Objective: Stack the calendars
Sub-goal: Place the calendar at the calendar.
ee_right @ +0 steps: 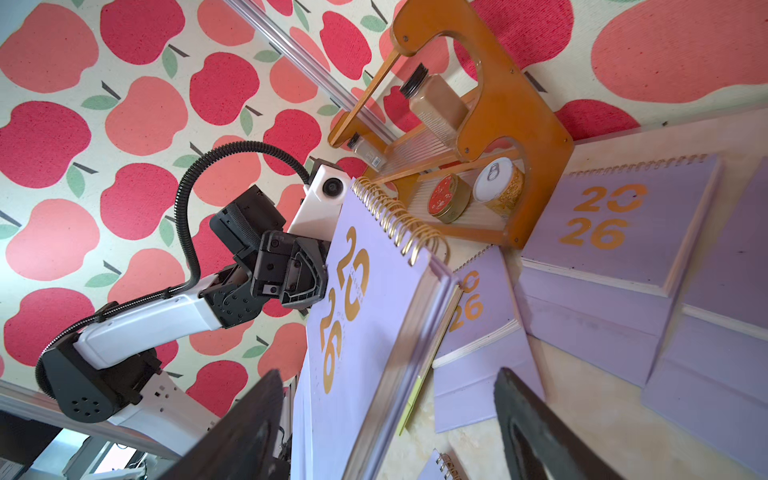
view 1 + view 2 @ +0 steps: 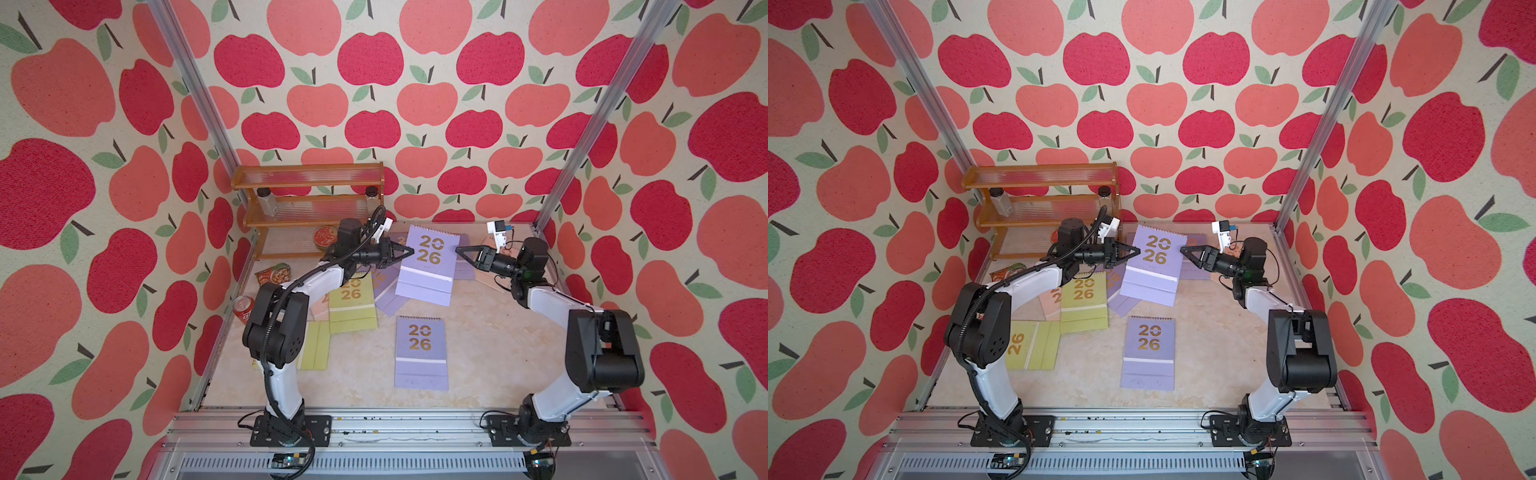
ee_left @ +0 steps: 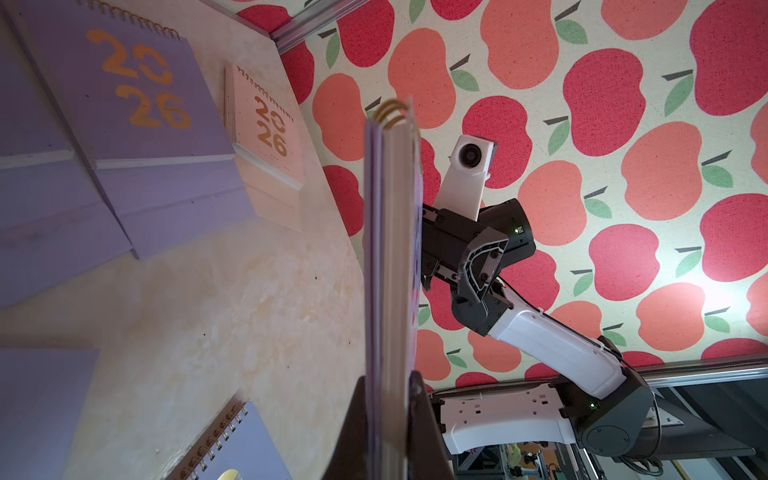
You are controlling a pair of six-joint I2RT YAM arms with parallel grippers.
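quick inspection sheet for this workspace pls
Surface: table, beige, marbled.
Job's things: held calendar, lilac, lifted; lone calendar, lilac, flat in front; yellow-green calendar, pink calendar and more lilac ones lie scattered, unstacked.
Clutter: rack with bottles and tins; packet; red can.
Grippers: left gripper shut on the held calendar; right gripper open at its opposite edge.
Cables: black hose along the left arm.
Surroundings: apple-print walls, metal frame.

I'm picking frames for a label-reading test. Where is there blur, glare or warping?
In both top views: even light, held lilac calendar sharp. Left wrist view: left end effector blurred up close, glare patch on the apple wallpaper. Right wrist view: right end effector blurred, calendar mostly crisp.
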